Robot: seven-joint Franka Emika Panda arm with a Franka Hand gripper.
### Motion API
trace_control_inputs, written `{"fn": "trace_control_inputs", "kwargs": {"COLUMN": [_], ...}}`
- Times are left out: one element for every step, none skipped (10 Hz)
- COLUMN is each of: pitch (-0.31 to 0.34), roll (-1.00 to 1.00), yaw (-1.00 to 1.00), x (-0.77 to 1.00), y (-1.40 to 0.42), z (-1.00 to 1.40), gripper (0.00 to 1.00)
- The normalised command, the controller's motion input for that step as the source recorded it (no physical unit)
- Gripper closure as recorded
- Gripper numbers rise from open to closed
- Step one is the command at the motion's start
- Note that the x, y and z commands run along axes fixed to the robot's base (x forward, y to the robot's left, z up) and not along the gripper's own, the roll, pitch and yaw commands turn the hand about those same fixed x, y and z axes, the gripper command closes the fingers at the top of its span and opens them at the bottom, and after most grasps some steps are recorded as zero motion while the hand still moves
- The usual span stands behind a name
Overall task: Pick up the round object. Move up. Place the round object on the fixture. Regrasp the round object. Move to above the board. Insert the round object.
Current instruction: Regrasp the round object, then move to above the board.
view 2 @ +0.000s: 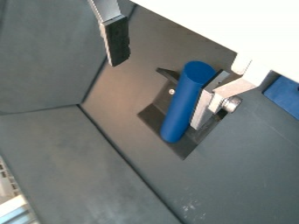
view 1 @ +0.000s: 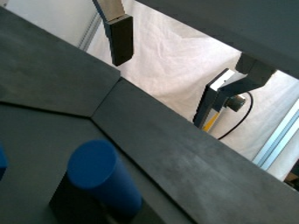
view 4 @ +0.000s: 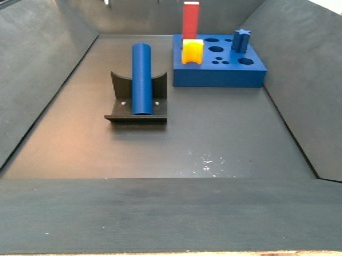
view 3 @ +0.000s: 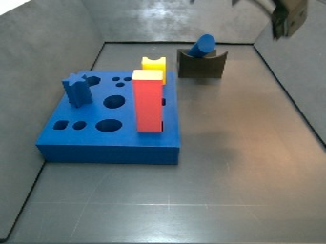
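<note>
Nearest in a side view: bare grey floor (view 4: 201, 150), nothing resting on it up front. Further back, at about ten o'clock from centre, the fixture (view 4: 118, 103) with the round object (view 4: 143, 74) lying in its notch, pointing away toward twelve o'clock. Same rod seen end-on in a side view, round object (view 3: 204, 43) sitting on the fixture (view 3: 201, 65) at the far wall. Beyond, at one o'clock, the board (view 4: 221, 68) carrying a yellow block (view 4: 194, 51), a tall red block (view 4: 191, 17) and a short blue peg (view 4: 241, 41). Up high, the gripper (view 2: 170, 61), well clear of the rod and barely clipping the top corner of a side view (view 3: 291, 17). Fingers (view 2: 114, 39) spread wide apart, nothing between them; rod resting below, beside the second finger in a wrist view.
</note>
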Motion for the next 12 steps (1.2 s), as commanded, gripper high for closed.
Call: {"fn": "trace_control_inputs", "kwargs": {"pitch": [-0.081, -0.092, -0.095, -0.092, -0.072, -0.058, -0.032, -0.015, 0.002, 0.000, 0.343, 0.320], "roll": [0.06, 0.07, 0.08, 0.08, 0.08, 0.08, 0.08, 0.08, 0.08, 0.00, 0.18, 0.15], "yaw": [0.11, 0.08, 0.05, 0.02, 0.00, -0.01, -0.02, -0.02, -0.01, 0.00, 0.03, 0.04], "x": [0.08, 0.09, 0.10, 0.11, 0.11, 0.10, 0.09, 0.09, 0.09, 0.00, -0.02, -0.02], "y": [0.03, 0.03, 0.03, 0.02, 0.01, 0.01, 0.00, 0.00, -0.01, 0.00, 0.38, 0.38], "z": [-1.00, -1.00, -1.00, -1.00, -0.88, -0.77, -0.55, -0.39, -0.23, 0.00, 1.00, 1.00], "gripper": [0.00, 0.00, 0.00, 0.00, 0.00, 0.00, 0.00, 0.00, 0.00, 1.00, 1.00, 1.00]}}
